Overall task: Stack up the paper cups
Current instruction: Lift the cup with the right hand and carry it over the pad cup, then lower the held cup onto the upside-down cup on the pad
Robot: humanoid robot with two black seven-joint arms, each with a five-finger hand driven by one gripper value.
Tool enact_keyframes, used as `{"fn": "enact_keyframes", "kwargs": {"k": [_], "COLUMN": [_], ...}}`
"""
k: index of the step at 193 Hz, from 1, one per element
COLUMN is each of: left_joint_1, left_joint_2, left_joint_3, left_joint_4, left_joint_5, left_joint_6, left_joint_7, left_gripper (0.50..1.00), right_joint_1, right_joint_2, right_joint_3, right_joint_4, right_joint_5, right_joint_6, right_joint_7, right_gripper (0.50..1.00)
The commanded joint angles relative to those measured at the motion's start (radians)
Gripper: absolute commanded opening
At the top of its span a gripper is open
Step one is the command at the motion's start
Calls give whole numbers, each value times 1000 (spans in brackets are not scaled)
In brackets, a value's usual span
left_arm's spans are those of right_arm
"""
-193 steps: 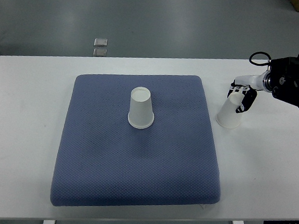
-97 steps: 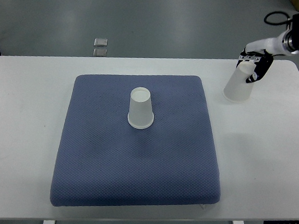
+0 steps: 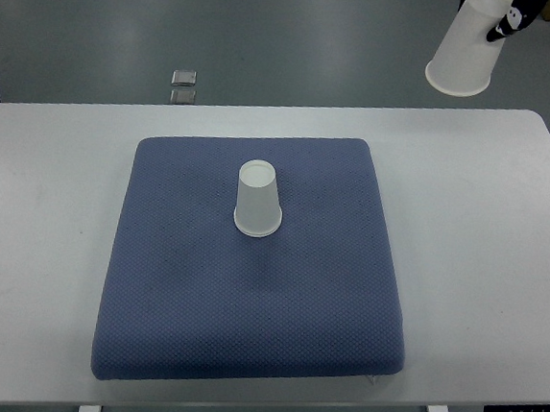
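Grey floor behind a white rectangular table (image 3: pixel 504 236) carrying a blue textured square cushion (image 3: pixel 247 300). One upside-down white paper cup (image 3: pixel 258 200) stands mid-cushion. My right hand (image 3: pixel 508 14), far right corner, fingers clenched around a second inverted white paper cup (image 3: pixel 465 49), held aloft.

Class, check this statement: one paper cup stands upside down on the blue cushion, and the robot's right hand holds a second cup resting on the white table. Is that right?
Not quite. The second cup is not resting on the table; the right hand holds it lifted in the air, at the top right of the top view. The rest stands: one cup is upside down on the blue cushion.
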Motion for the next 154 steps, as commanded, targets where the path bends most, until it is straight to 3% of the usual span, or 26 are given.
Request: {"fn": "enact_keyframes", "kwargs": {"k": [1,38,69,118,154], "left_joint_1": [0,0,2,3,3], "left_joint_2": [0,0,0,0,0], "left_joint_3": [-1,-1,-2,-4,-4], "left_joint_4": [-1,-1,-1,0,0], "left_joint_5": [-1,-1,-1,-2,-2], "left_joint_6": [0,0,0,1,1], "left_joint_7": [0,0,0,0,0], "left_gripper": [1000,1000,1000,1000,1000], "right_joint_1": [-8,-7,-33,-96,-143], "right_joint_2": [69,276,413,512,520], "right_joint_3": [93,122,119,116,110], "right_joint_4": [1,-2,-13,-48,-100], "right_joint_5": [28,118,121,121,117], "right_joint_6": [0,0,-45,-100,-117], "right_joint_7": [-5,-8,-8,-8,-8], "right_gripper": [594,594,594,594,594]}}
